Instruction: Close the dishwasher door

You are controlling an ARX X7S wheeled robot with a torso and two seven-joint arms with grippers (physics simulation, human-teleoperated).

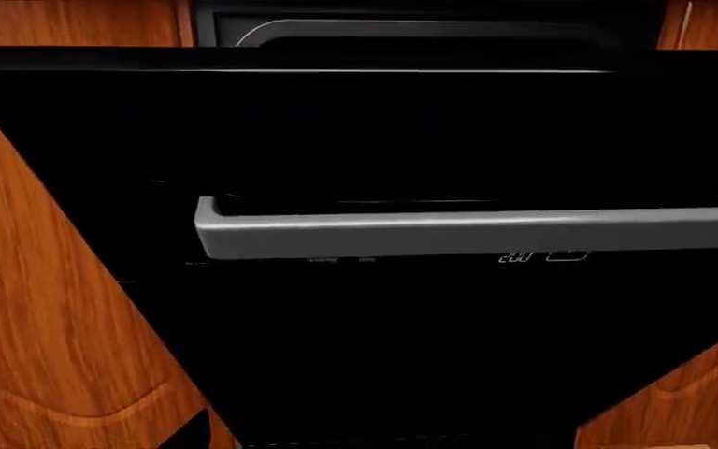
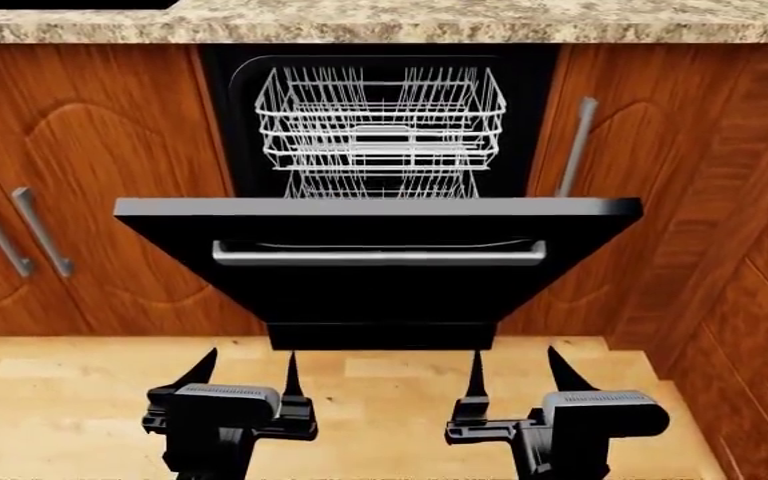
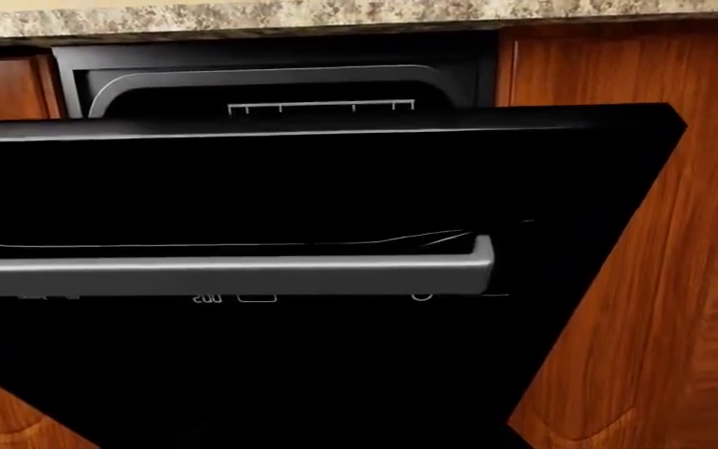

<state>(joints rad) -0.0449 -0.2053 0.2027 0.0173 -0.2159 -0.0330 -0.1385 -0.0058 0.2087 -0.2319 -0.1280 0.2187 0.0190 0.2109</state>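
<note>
The dishwasher door (image 2: 377, 290) is a glossy black panel, hinged at the bottom and hanging partly open, tilted toward me. Its silver bar handle (image 2: 377, 254) runs across the upper part. The door also fills the left wrist view (image 1: 434, 140) with its handle (image 1: 484, 229), and the right wrist view (image 3: 272, 178) with its handle (image 3: 222, 273). My left gripper (image 2: 247, 375) is open and empty, just below and in front of the door's lower edge. My right gripper (image 2: 520, 372) is likewise open and empty. Neither touches the door.
White wire racks (image 2: 380, 125) show inside the dishwasher opening. Brown wooden cabinet doors with grey handles stand to the left (image 2: 77, 200) and right (image 2: 638, 200). A speckled stone countertop (image 2: 384, 20) runs above. The wooden floor (image 2: 371, 400) lies below.
</note>
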